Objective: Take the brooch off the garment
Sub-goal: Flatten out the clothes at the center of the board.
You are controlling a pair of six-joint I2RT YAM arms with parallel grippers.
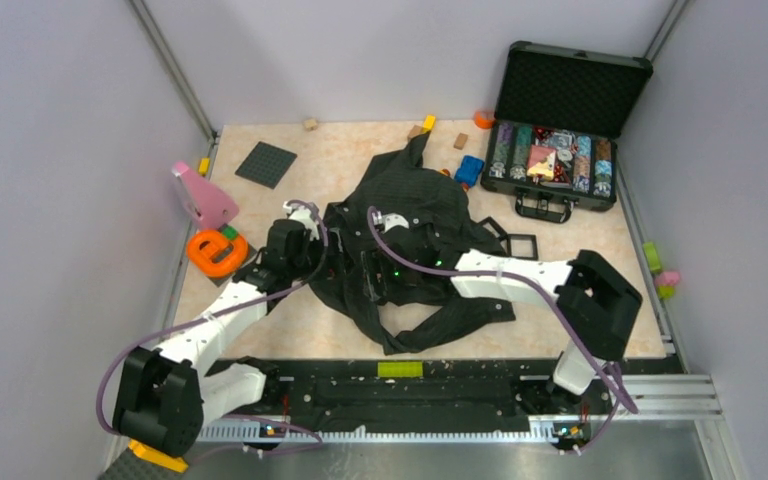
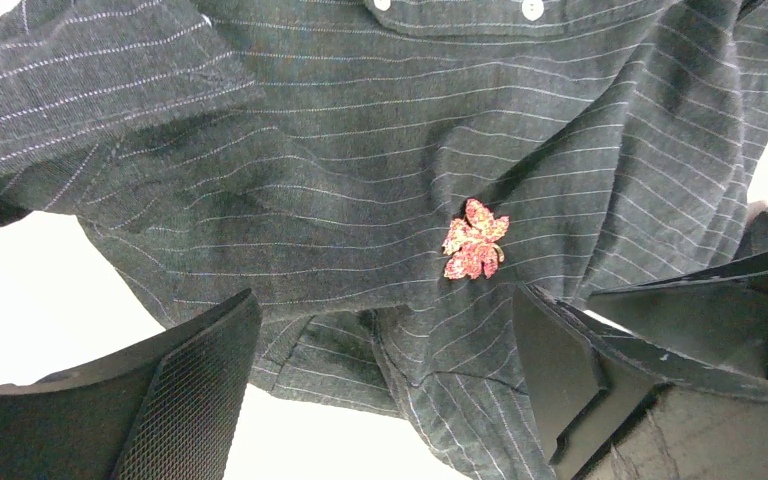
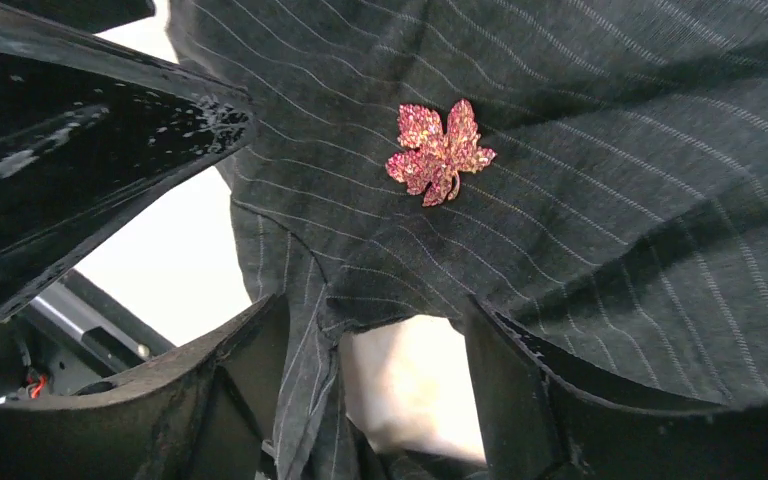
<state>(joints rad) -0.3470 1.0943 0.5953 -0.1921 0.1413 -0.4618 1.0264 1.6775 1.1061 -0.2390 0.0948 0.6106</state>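
Midway across the table [image 1: 340, 150], the garment [image 1: 410, 200] lies crumpled, one sleeve almost reaching the near edge, with bare surface open towards the left and right edges. The brooch [image 2: 474, 240], a glittery red-gold leaf, sits pinned close to a folded cloth edge. Jaws of the left arm [image 1: 230, 310] stand spread just short of it. Those of the right arm [image 1: 500, 275] are spread too, crowding in alongside.

We see white moulded links on the left arm [image 1: 222, 322] and the right arm [image 1: 500, 273], joined by boxy black motor housings [image 1: 600, 305]. Lilac cables [image 1: 113, 385] loop along both. Small green lights [image 1: 391, 268] glow on dark wrist sections. The left gripper [image 2: 385, 305] has black fingers [image 2: 195, 395], one faced with fine mesh. The right gripper [image 3: 378, 310] has glossy black ones.
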